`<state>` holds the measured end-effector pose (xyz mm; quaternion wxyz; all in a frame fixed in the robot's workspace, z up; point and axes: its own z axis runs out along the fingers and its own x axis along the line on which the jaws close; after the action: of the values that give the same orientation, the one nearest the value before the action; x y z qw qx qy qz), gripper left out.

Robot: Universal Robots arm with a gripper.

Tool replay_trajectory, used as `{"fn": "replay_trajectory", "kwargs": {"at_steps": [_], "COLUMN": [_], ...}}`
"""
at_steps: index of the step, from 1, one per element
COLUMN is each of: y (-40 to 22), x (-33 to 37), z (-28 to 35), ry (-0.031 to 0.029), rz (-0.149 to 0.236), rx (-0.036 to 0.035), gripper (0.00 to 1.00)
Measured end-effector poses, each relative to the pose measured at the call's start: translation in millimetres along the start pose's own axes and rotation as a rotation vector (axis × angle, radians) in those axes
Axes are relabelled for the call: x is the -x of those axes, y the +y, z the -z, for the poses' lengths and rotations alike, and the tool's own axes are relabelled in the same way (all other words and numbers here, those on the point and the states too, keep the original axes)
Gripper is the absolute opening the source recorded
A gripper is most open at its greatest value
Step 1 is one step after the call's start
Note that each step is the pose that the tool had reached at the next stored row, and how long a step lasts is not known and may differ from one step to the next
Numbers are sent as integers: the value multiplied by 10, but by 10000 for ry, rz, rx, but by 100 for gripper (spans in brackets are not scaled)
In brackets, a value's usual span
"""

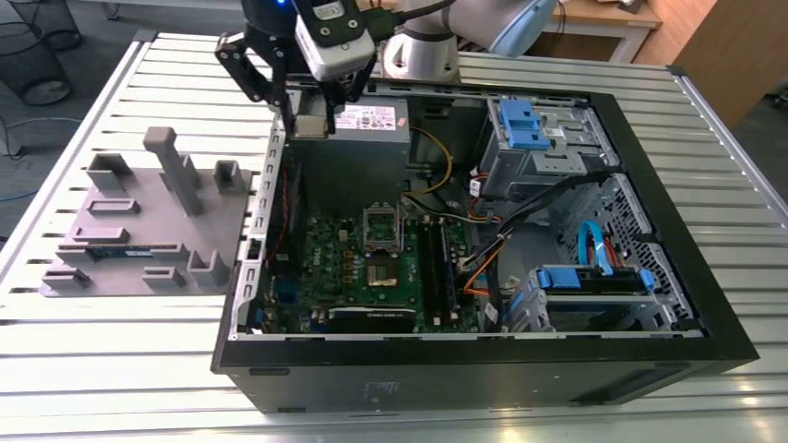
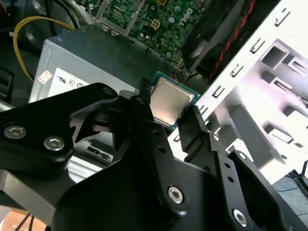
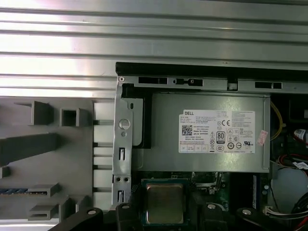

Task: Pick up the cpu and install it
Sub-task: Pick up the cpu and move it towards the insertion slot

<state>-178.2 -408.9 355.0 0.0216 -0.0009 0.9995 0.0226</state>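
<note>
So the pincer [image 2: 169, 109] is pinching the cpu [image 2: 169, 100] by two opposite edges, shiny lid facing the camera in both wrist views. My guess is that it's held by the edges so nothing touches the delicate underside and the chip stays flat for the socket.

Location: the cpu hangs in the air over the back corner of the open case [image 1: 493, 369], roughly above the power supply [image 3: 207, 134]. That puts it between the grey tray [image 1: 136, 231] out on the slatted surface [image 1: 124, 388] and the motherboard [image 1: 369, 268]. So it's picked up but not seated.

The second wrist view is the best one for the grip itself: you can see the black fingers [image 2: 144, 103] pressed against the chip's green border. The first wrist view looks down past the chip onto the power supply's label and part of the tray. The exterior view gives the big picture, with the socket frame [image 1: 382, 224] sitting mid-board, well apart from the pincer, and the green memory stick [image 1: 124, 250] lying in the tray.
</note>
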Motion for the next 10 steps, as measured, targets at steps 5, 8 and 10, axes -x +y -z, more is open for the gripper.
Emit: {"fn": "replay_trajectory", "kwargs": {"at_steps": [5, 8, 10], "y": [0, 1, 2], "x": [157, 252, 373], "z": [-9, -14, -20], "ry": [0, 0, 0], "rz": [0, 0, 0], "rx": [1, 0, 0], "gripper": [47, 47, 47]}}
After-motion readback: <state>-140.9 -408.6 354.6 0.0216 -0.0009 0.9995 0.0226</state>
